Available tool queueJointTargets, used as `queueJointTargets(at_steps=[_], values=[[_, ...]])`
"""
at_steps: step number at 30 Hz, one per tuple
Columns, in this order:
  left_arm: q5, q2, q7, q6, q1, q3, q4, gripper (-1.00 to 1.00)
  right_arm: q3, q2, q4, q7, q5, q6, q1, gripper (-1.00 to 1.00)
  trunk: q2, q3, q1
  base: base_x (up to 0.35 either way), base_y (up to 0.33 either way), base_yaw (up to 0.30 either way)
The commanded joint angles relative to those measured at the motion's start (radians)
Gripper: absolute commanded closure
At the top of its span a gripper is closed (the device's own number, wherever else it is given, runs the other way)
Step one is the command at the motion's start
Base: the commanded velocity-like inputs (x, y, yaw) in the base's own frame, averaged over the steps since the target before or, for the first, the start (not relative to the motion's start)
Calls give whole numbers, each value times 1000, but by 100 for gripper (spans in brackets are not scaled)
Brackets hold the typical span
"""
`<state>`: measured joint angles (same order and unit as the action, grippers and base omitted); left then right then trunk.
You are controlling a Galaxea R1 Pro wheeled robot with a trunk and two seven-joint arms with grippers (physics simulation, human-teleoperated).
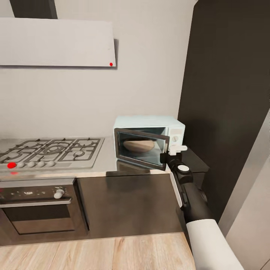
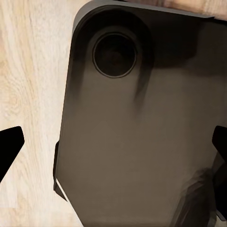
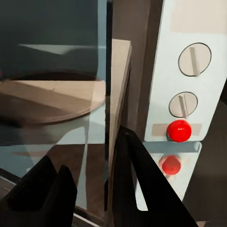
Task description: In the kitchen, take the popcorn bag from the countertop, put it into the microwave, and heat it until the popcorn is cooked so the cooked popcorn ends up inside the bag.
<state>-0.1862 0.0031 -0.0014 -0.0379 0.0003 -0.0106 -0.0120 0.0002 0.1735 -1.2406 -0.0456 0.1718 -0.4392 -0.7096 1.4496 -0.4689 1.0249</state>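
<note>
while the microwave (image 1: 150,140) door stands ajar, the right end effector (image 1: 169,154) seemingly touches it.

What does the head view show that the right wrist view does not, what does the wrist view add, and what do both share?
Head view alone: the steel gas hob, the dark built-in oven below it, the wooden floor, and the whole microwave standing on the countertop.

Right wrist view alone: the red round light under the knobs, and the right gripper's dark fingers either side of the door's free edge.

Both: the part-open glass door, a tan rounded shape behind it, likely the popcorn bag, and the two white knobs.
</note>
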Motion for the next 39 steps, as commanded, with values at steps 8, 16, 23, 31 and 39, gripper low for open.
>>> queueJointTargets(at_steps=[8,16,23,31,39], values=[[-6,1,0,-2,0,0,0,-100,40,-2,1,7,-15,-10,0,-100,0,-1,0,0,0,0],[-6,2,0,-2,0,0,0,-100,40,-40,-80,52,-23,-76,-8,-100,0,-1,0,0,0,0],[-6,2,0,-2,0,0,0,-100,40,-164,-166,223,-23,-180,23,-100,0,-1,0,0,0,0],[-6,1,0,-1,0,0,0,-100,-42,-292,-153,386,-20,-214,32,-100,0,-1,0,0,0,0],[-7,1,0,0,0,0,0,-100,-162,-293,-148,363,-13,-207,33,-100,0,-1,0,0,0,0]])
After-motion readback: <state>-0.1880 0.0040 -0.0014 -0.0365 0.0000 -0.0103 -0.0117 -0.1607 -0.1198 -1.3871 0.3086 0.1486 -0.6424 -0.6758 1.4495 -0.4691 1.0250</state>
